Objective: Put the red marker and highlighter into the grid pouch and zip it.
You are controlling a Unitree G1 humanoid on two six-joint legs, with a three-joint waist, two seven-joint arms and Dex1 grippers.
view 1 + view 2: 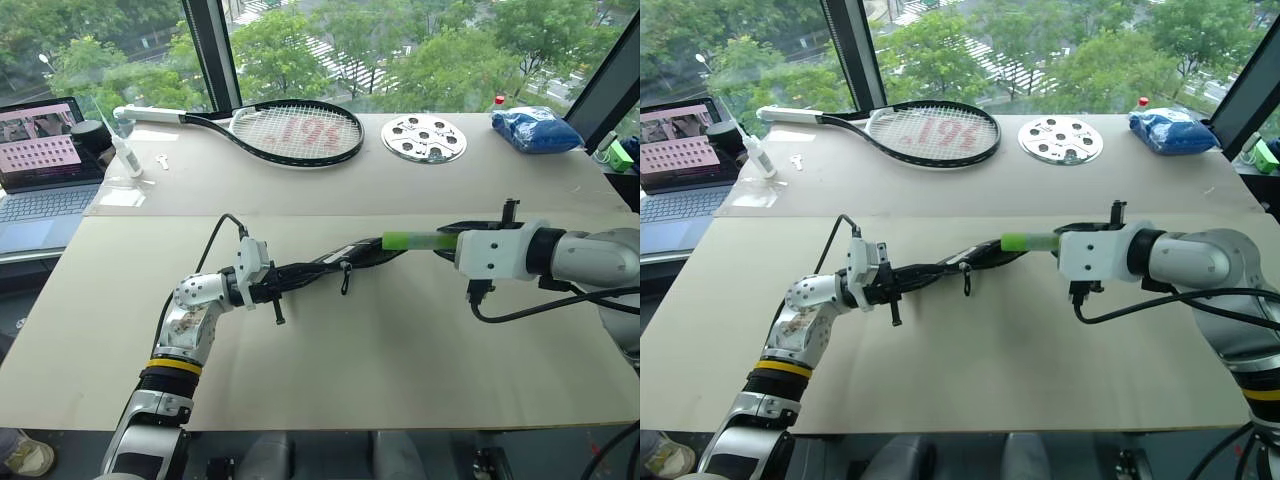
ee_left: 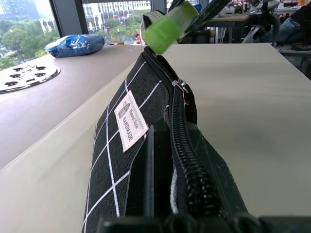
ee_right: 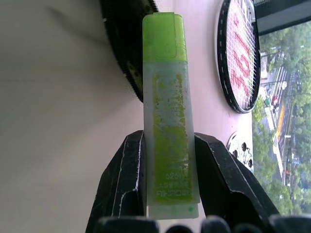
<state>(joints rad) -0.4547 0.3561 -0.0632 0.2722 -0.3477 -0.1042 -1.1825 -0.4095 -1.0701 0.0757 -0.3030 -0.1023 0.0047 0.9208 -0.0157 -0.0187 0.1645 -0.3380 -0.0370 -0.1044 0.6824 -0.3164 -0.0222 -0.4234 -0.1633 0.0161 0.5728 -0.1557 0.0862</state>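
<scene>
Right gripper [image 1: 447,241] levels highlighter [image 1: 418,241], toward pouch [image 1: 345,258] apparently.

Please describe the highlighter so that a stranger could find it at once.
On the beige table, look at the middle, where both arms meet. The highlighter is clamped in the right tool, its end at the grid pouch mouth. It is chunky and light green.

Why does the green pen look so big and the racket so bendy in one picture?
In the right wrist view the highlighter sits right at the lens, so it looms large, and the racket curves near the edge; in the left wrist view the grid pouch looks huge for the same reason, its nearest end soft.
</scene>
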